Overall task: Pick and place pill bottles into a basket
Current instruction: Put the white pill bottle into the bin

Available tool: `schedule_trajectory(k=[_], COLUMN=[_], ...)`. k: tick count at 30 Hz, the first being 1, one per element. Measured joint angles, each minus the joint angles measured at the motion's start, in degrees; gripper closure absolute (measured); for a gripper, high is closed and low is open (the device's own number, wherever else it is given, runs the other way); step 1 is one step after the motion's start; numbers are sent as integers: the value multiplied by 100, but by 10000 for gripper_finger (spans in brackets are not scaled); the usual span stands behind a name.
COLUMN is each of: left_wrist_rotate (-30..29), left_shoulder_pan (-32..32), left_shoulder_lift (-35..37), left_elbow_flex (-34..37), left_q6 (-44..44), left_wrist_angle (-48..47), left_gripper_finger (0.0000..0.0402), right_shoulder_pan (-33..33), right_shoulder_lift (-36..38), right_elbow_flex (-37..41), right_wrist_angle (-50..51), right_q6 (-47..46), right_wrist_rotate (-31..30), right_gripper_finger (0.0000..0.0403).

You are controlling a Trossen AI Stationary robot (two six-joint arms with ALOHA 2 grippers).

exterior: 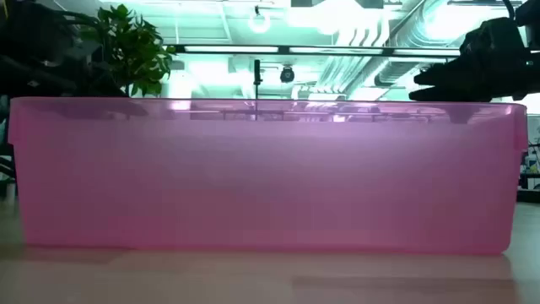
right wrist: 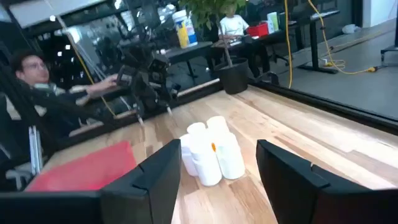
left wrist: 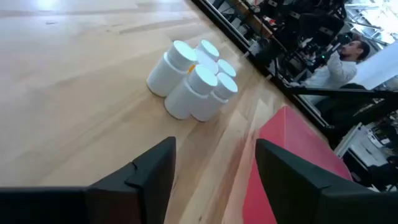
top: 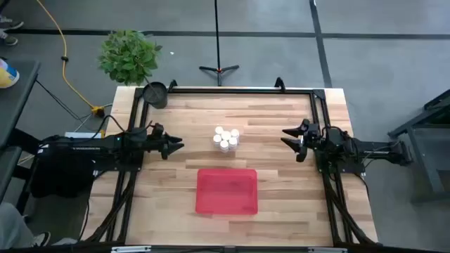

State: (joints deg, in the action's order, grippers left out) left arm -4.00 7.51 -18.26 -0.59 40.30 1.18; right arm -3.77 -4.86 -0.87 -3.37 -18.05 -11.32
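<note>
Pill bottles [top: 226, 138] (apparently 6) stand touching mid-bench; basket [top: 226, 190] nearer the front edge. Left gripper [top: 176, 146] and right gripper [top: 289, 138] open, empty. Risk: picking 1 topples neighbours.

The pill bottles [top: 226, 138] are clustering mid-surface [top: 281, 204], between the left tool [top: 176, 146] and right tool [top: 289, 138]. The basket [top: 226, 190] is lying just in front of them.
</note>
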Motion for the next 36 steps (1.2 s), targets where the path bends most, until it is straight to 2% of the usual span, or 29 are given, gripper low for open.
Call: schedule_trajectory(k=[11, 20, 31, 36], left_wrist_rotate=[-153, -189, -257, -257], left_shoulder_pan=[0, 0, 0, 0], left_shoulder_lift=[2, 4, 4, 4], left_elbow_flex=[-9, -452, -730, -733], left_q6=[-510, -1577, -1758, -1758], left_wrist_angle=[261, 216, 224, 295], left_gripper_finger=[149, 149, 149, 149], right_shoulder_pan=[0, 0, 1, 0], right_shoulder_lift=[2, 2, 0, 0], right_elbow_flex=[-4, -4, -469, -833], right_wrist_angle=[-129, -155, -118, 253], right_q6=[-746, -813, -500, -426], right_wrist_rotate=[152, 300, 175, 119], right_gripper_finger=[203, 203, 203, 203])
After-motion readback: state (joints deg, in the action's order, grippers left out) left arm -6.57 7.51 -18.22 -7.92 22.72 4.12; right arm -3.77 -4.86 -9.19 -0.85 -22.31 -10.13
